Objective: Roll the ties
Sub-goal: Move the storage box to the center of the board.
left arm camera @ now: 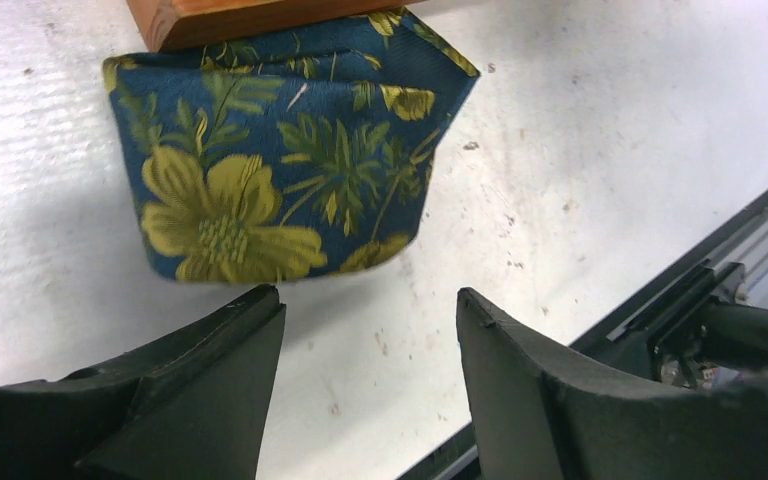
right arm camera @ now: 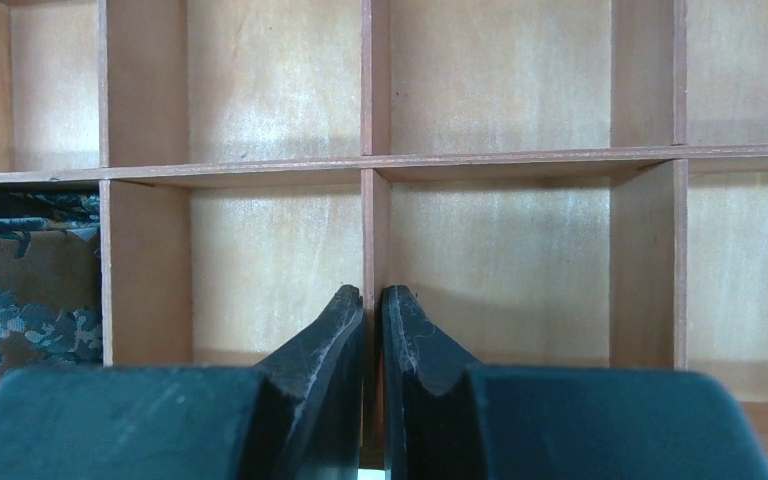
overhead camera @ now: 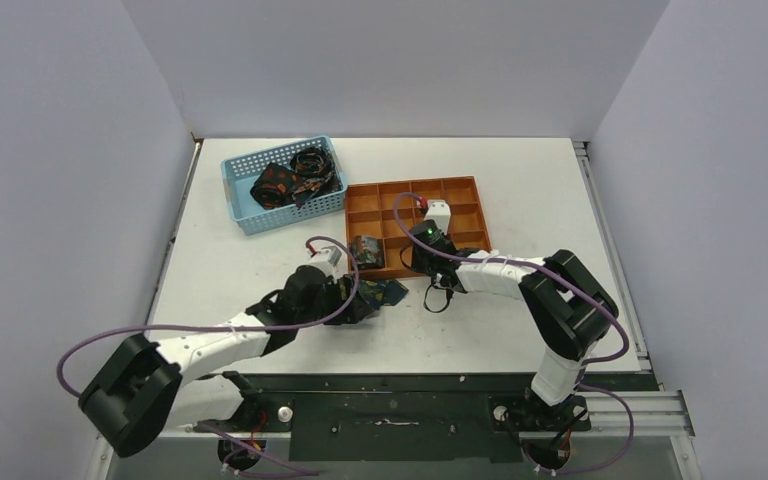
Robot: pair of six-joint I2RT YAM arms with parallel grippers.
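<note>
A navy tie end with yellow-green flowers (left arm camera: 280,170) lies flat on the table and runs under the orange tray's near edge (left arm camera: 250,15); it also shows in the top view (overhead camera: 388,292). My left gripper (left arm camera: 365,300) is open and empty just short of this tie end, shown in the top view (overhead camera: 360,300). A rolled tie (overhead camera: 367,250) sits in the tray's near-left compartment and shows in the right wrist view (right arm camera: 20,280). My right gripper (right arm camera: 372,293) is shut on an upright divider wall of the orange tray (right arm camera: 520,158), shown in the top view (overhead camera: 423,255).
A light-blue mesh basket (overhead camera: 245,205) at the back left holds more dark ties (overhead camera: 295,180). The orange compartment tray (overhead camera: 465,182) stands mid-table, its other compartments bare. A black metal rail (left arm camera: 700,290) runs along the table's near edge.
</note>
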